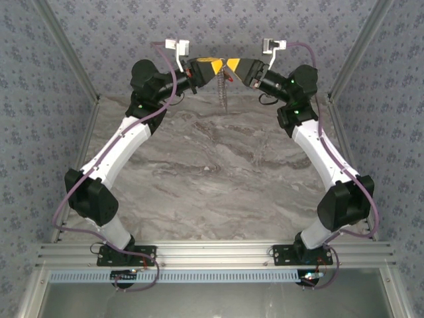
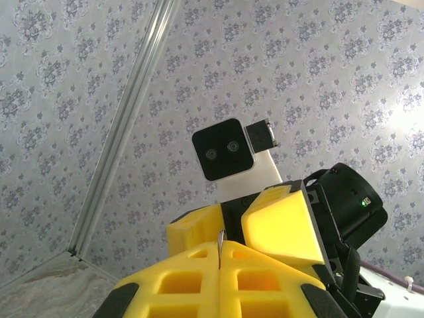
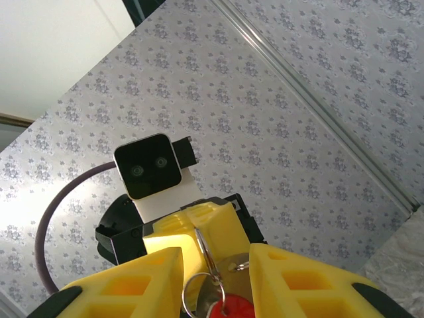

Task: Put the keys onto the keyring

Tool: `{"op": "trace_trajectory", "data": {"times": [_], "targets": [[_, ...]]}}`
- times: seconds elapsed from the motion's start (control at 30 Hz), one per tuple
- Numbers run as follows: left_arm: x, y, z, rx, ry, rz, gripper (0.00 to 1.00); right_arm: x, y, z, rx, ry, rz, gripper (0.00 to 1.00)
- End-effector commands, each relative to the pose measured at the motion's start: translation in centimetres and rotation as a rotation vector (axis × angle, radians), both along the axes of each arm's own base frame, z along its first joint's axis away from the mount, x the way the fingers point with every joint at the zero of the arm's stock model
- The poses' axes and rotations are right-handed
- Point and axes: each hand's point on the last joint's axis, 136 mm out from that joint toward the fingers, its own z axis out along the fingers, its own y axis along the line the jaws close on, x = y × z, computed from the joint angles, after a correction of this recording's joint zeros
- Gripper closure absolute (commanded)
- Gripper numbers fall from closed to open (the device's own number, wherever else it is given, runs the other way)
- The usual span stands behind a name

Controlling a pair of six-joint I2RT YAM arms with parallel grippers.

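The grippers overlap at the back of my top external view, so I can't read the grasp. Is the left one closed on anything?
Observer: Yes. On the left wrist view the left gripper is shut on a thin metal edge, seemingly the keyring, standing up between its fingers.
Operator: And the red key?
Observer: On the right wrist view the red key sits low in the gap between the fingers of the right gripper, beside the keyring's loop.
Operator: Pinched?
Observer: Cannot tell; those fingers stand apart.
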Motion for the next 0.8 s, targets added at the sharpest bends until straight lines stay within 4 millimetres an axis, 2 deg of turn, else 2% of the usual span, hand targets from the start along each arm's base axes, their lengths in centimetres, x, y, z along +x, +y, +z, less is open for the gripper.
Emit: {"op": "trace_trajectory", "data": {"times": [0.0, 0.23, 0.3, 0.43, 0.53, 0.7, 0.77], "targets": [[-1.7, 0.3, 2.2, -0.04, -0.073, -0.028, 1.0, -0.4, 0.4, 1.6, 0.01, -0.065, 0.003, 0.67], [-1.5, 0.2, 2.1, -0.038, -0.071, -0.026, 1.0, -0.4, 1.0, 1.4, 0.004, -0.064, 0.016, 0.75], [-1.5, 0.2, 2.2, -0.038, -0.073, -0.027, 1.0, -0.4, 1.0, 1.5, 0.003, -0.064, 0.017, 0.8], [-1.4, 0.1, 2.1, -0.033, -0.069, -0.029, 1.0, -0.5, 1.0, 1.6, -0.002, -0.07, 0.017, 0.98], [-1.3, 0.0, 2.0, -0.024, -0.054, -0.03, 1.0, -0.5, 0.8, 1.5, -0.013, -0.071, 0.018, 1.0], [-1.2, 0.4, 1.7, 0.03, -0.055, 0.0, 0.62, -0.7, 0.1, 0.4, -0.105, -0.066, -0.001, 1.0], [-1.3, 0.8, 1.7, 0.054, -0.066, 0.018, 0.52, -0.9, -0.3, -0.6, -0.172, -0.061, -0.009, 1.0]]}}
